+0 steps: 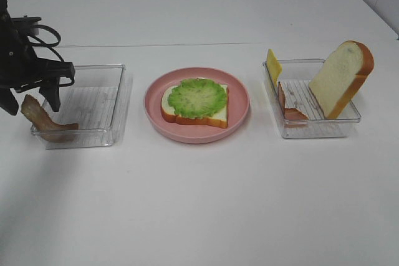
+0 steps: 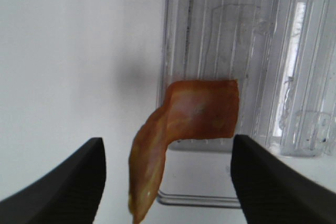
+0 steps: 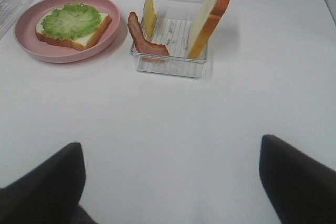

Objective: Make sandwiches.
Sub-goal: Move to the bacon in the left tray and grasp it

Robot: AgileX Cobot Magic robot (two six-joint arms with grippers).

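At the left, the left gripper stands open astride a bacon strip draped over the left tray's rim, a lettuce-topped bread slice lies on the middle plate, and the right gripper gapes above the near table.

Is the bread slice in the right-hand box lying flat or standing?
Standing, tilted: the bread slice rests on its edge in the clear container, its top rising well above the rim.

Glossy bacon, clear plastic tray
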